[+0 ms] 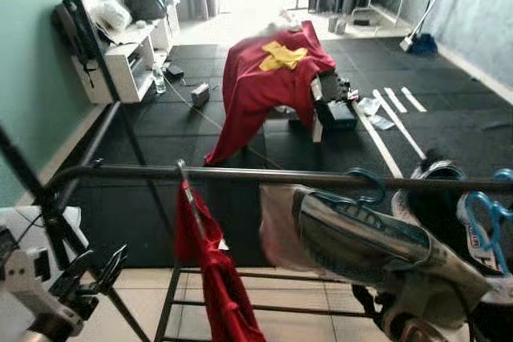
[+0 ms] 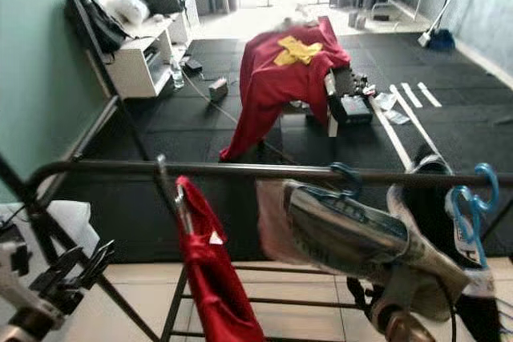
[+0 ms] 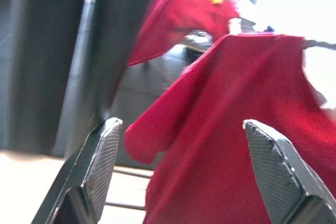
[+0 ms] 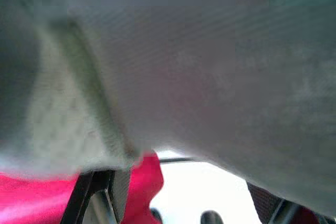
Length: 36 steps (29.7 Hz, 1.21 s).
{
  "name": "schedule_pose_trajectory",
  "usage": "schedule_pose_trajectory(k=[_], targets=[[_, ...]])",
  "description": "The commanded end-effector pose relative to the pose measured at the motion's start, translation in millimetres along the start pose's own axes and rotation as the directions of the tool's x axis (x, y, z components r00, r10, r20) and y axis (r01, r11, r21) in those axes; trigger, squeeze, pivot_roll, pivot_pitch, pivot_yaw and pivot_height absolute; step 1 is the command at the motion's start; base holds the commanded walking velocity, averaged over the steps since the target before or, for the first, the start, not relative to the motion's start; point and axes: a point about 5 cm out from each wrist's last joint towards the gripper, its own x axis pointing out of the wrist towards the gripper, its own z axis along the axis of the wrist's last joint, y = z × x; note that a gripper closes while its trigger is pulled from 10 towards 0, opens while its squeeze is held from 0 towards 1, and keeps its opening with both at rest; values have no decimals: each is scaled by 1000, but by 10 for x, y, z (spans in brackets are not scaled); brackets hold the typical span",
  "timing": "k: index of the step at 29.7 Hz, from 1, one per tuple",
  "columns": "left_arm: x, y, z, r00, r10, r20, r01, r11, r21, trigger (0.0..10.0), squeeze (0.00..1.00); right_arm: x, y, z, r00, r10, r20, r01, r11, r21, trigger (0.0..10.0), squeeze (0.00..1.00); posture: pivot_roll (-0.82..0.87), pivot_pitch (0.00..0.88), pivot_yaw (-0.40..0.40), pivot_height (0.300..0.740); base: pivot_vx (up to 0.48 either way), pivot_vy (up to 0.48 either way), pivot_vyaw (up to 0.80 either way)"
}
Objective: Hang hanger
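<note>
A dark clothes rail [image 1: 264, 175] crosses the foreground. A red garment [image 1: 207, 266] hangs from it left of the middle. To its right, a blue hanger [image 1: 366, 187] is hooked over the rail and carries a pale grey garment [image 1: 365, 246]. Further right is a second blue hanger [image 1: 487, 212]. My left gripper [image 1: 98, 275] is low on the left, open and holding nothing, and faces the red garment [image 3: 236, 129]. My right gripper [image 4: 184, 203] is under the pale garment [image 4: 199, 66], which drapes over it. Its fingers [image 4: 102, 195] stand apart.
A red cloth with a yellow piece [image 1: 268, 78] covers something on the black floor mats beyond the rail. A white shelf unit [image 1: 128, 58] with bags stands on the left. A black slanted pole [image 1: 96, 62] rises at the left. A broom [image 1: 421, 38] leans far right.
</note>
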Motion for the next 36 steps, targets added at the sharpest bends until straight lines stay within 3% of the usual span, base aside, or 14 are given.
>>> schedule_pose_trajectory(k=[1, 4, 10, 21, 26, 28, 30, 34, 36], targets=[[-109, 211, -104, 986, 161, -52, -162, 987, -18, 10000, 0, -10, -15, -22, 1000, -4, -13, 4, 1000, 4, 10000, 0, -51, 0, -1, 740, 0, 0, 0], [-231, 289, -365, 957, 228, -177, -234, 972, -12, 10000, 0, -11, -13, -25, 1000, 0, -16, 0, 1000, 3, 10000, 0, -51, 0, -1, 740, -91, 0, 0], [-404, 327, -648, 932, 240, -270, -260, 965, -40, 10000, 0, -14, -17, -31, 1000, 0, -17, 0, 1000, 5, 10000, 0, -53, 0, 5, 740, -446, 0, 0], [-403, 333, -658, 935, 232, -267, -252, 967, -42, 10000, 0, -15, -18, -34, 1000, -1, -17, 1, 1000, 9, 10000, 0, -55, 0, 7, 740, -480, 0, 0], [-330, 233, -480, 969, 111, -221, -118, 993, -17, 10000, 0, -14, -19, -30, 1000, -1, -18, 1, 1000, 9, 10000, 0, -53, 0, 5, 740, -480, 0, 0], [-271, 84, -260, 985, -45, -164, 48, 999, 11, 10000, 0, -15, -22, -27, 1000, -1, -18, 2, 1000, 9, 10000, 0, -50, 0, 3, 740, -219, 0, 0], [-222, -139, -26, 965, -229, -125, 238, 970, 58, 10000, 0, -15, -24, -24, 1000, -2, -19, 2, 1000, 8, 10000, 0, -47, 0, 0, 740, 0, 0, 0], [-176, -320, 108, 934, -338, -113, 347, 935, 74, 10000, 0, -15, -26, -20, 1000, -2, -19, 2, 1000, 7, 10000, 0, -45, 0, -1, 740, 0, 0, 0], [-87, -598, 236, 882, -459, -104, 469, 878, 100, 10000, 0, -14, -29, -15, 1000, -3, -19, 3, 1000, 5, 10000, 0, -47, 0, -2, 740, 319, -356, 0]])
